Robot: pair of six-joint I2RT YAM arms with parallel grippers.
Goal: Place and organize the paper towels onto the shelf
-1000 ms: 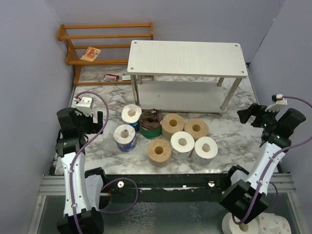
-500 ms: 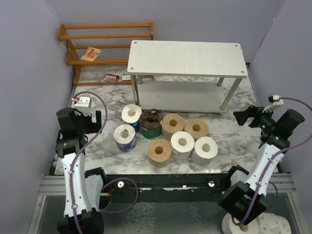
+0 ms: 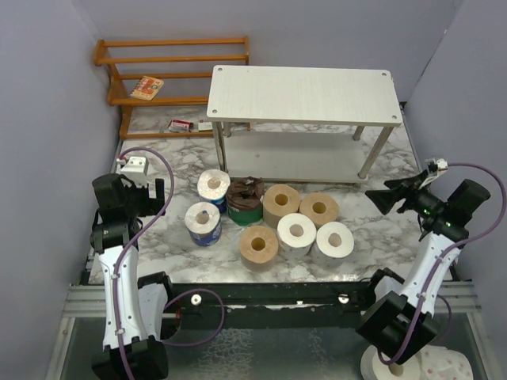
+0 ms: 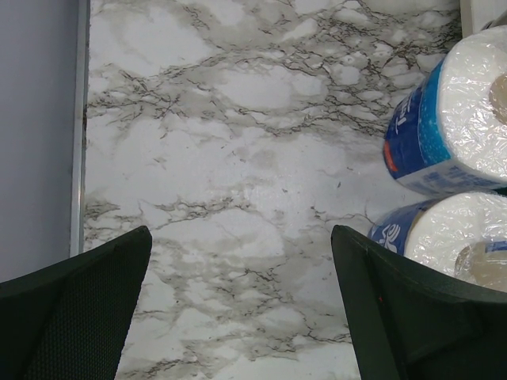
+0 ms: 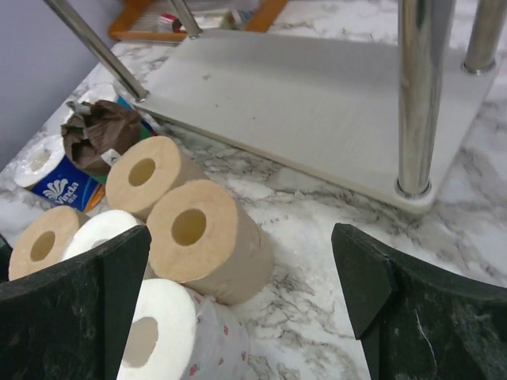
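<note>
Over the last second the right tool (image 3: 382, 199) has been swung leftward from a raised pose at the table's right edge, so that it is now aimed at the rolls (image 3: 296, 233). In the right wrist view a tan roll (image 5: 207, 241) is framed between its spread fingers, with nothing pinched. The left tool (image 3: 146, 195) has hardly been moved and is held spread over bare marble, with two blue rolls (image 4: 444, 119) at the right of its view. An approach by the right arm is judged to have been begun, with no grasp made yet. All eight rolls are clustered on end on the table (image 3: 372, 237) in front of the shelf (image 3: 301, 93), touching or nearly so. None has been placed, and both tiers are seen bare. The table is a flat white-grey marble-pattern top, closed in by plain lilac-grey walls (image 3: 47, 95) on three sides. An orange rack (image 3: 170, 41) is stood in the far left corner, with a small packet (image 3: 147, 87) on it and a small box (image 3: 181, 124) on the table below.
</note>
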